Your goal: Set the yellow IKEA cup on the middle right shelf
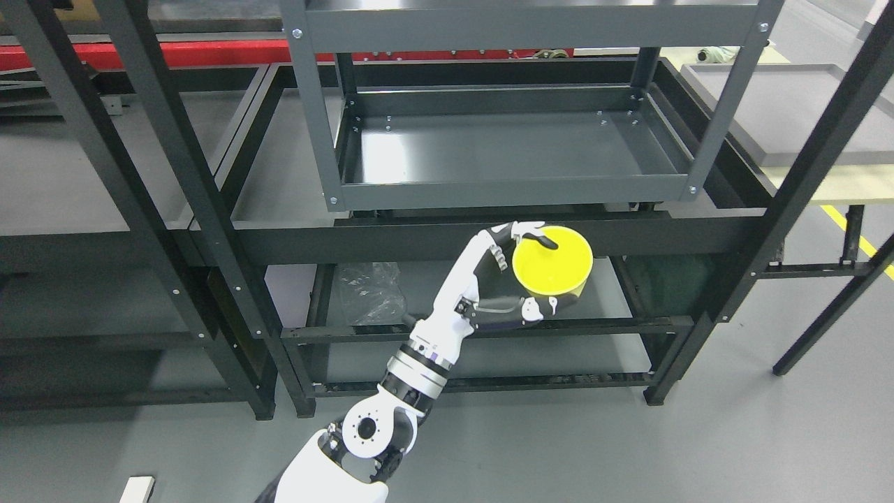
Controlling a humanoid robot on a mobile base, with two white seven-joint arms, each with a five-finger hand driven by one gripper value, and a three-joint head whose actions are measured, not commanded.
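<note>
Rack: dark metal, with a tray shelf at its upper level and a lower shelf beneath the front crossbeam
Left hand: fingers wrapped over the cup's rim, thumb beneath
Yellow cup: held just before the rack's front crossbeam, above the lower shelf's right end, open mouth facing up
Plastic bag: clear, on the lower shelf's left end

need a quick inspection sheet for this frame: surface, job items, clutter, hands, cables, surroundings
Surface: grey shelf tray bare; the lower shelf sits beneath the cup.
Job's things: yellow cup, mouth facing the camera, held in front of the dark shelf beam.
Clutter: clear plastic bag on the lower shelf; white block on the floor.
Hands: left hand shut on the cup; right not in view.
Cables: nothing seen.
Surroundings: dark racks on both sides, yellow floor line at right.
</note>
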